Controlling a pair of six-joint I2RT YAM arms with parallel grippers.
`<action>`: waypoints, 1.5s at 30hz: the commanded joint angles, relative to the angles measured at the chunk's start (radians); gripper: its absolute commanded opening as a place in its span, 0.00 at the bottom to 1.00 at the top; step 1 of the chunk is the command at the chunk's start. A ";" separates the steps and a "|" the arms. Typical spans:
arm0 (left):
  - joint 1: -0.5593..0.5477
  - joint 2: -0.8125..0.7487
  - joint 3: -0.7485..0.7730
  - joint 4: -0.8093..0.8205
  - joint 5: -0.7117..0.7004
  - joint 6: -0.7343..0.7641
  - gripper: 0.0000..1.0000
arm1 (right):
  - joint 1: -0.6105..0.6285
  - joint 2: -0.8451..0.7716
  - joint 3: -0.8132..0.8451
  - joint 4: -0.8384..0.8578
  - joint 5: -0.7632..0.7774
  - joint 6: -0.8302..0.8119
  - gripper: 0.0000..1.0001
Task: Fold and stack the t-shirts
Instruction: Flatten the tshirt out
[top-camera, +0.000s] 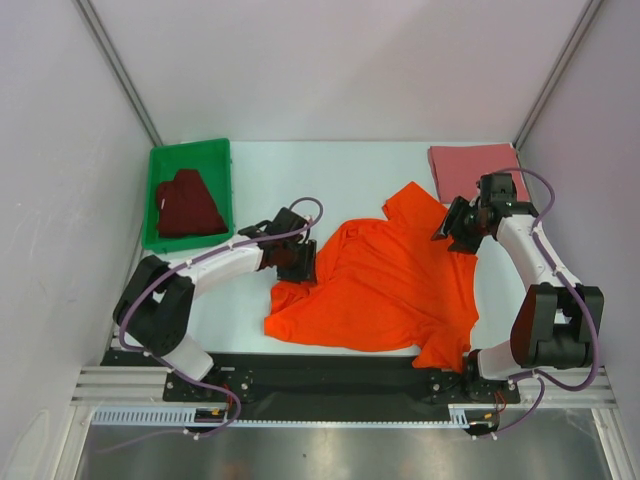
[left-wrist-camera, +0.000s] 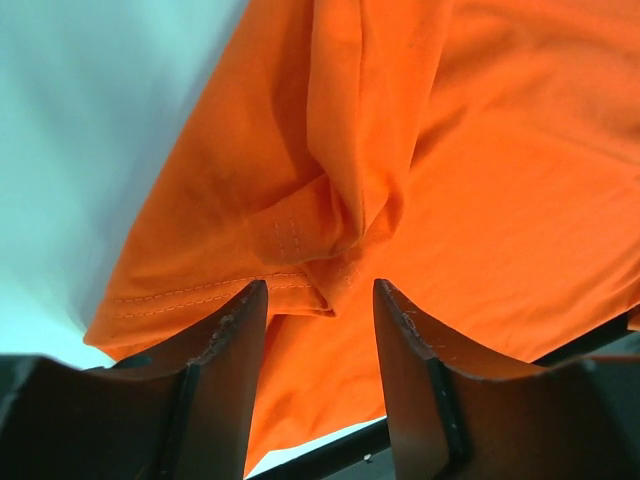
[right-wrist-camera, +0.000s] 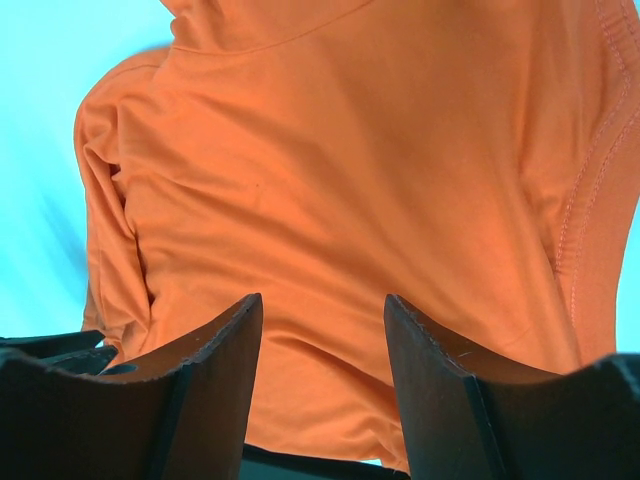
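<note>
Left wrist view shows my left gripper (left-wrist-camera: 320, 292) with jaws apart, straddling a bunched, stitched hem fold of the orange t-shirt (left-wrist-camera: 480, 180) without pinching it. My right gripper (right-wrist-camera: 322, 300) likewise stands open over smooth orange cloth near a sleeve seam. In the top view the shirt lies crumpled mid-frame on the table (top-camera: 330, 170), the pink t-shirt (top-camera: 472, 160) folded at upper right and the maroon t-shirt (top-camera: 187, 205) in the green bin (top-camera: 190, 150) at upper left. I judge this the spreading step, so next I should close on both edges and draw them apart to flatten it.

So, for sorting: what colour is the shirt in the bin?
The t-shirt is dark maroon; top external view.
</note>
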 joint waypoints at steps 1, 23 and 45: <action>0.001 -0.023 -0.008 0.009 0.008 0.007 0.53 | 0.000 -0.008 0.015 0.042 -0.021 -0.009 0.58; 0.024 0.090 0.053 0.067 -0.053 0.090 0.45 | 0.023 0.004 0.014 0.046 -0.021 0.003 0.58; 0.022 0.072 0.081 0.006 -0.111 0.104 0.00 | 0.098 0.156 0.175 0.071 0.140 -0.034 0.60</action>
